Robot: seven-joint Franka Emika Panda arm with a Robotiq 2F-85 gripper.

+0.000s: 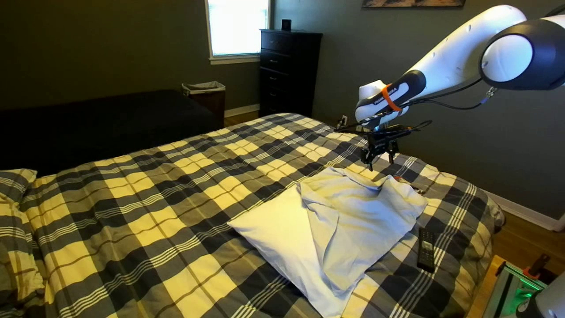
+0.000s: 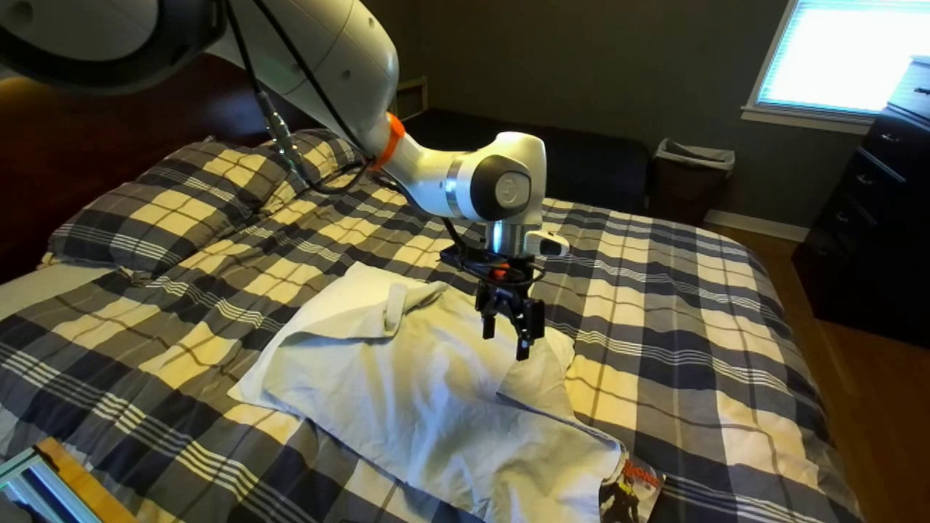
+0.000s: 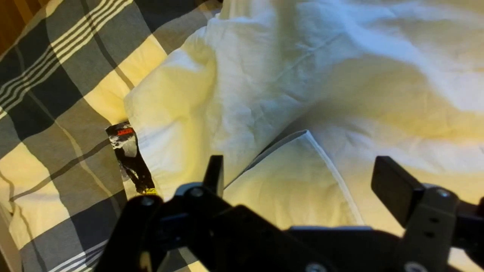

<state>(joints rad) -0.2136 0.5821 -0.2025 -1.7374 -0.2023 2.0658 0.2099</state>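
My gripper (image 1: pixel 381 163) is open and hangs above the bed with nothing between its fingers. It also shows in an exterior view (image 2: pixel 506 343) and in the wrist view (image 3: pixel 300 170). Below it lies a rumpled white cloth (image 1: pixel 362 216), perhaps a pillowcase, seen also in an exterior view (image 2: pixel 421 399). In the wrist view the cloth (image 3: pixel 264 75) has a folded corner with a hemmed edge between and beyond the fingers. The fingers appear apart from the cloth. A magazine or comic (image 2: pixel 633 494) is partly covered by the cloth; its dark strip shows in the wrist view (image 3: pixel 130 158).
A black remote control (image 1: pixel 426 249) lies on the plaid bed cover (image 1: pixel 145 198) beside the cloth. Plaid pillows (image 2: pixel 174 196) rest at the bed's head. A dark dresser (image 1: pixel 289 70) and a hamper (image 1: pixel 205 99) stand beyond the bed. The robot's stand (image 1: pixel 503 287) is at the near side.
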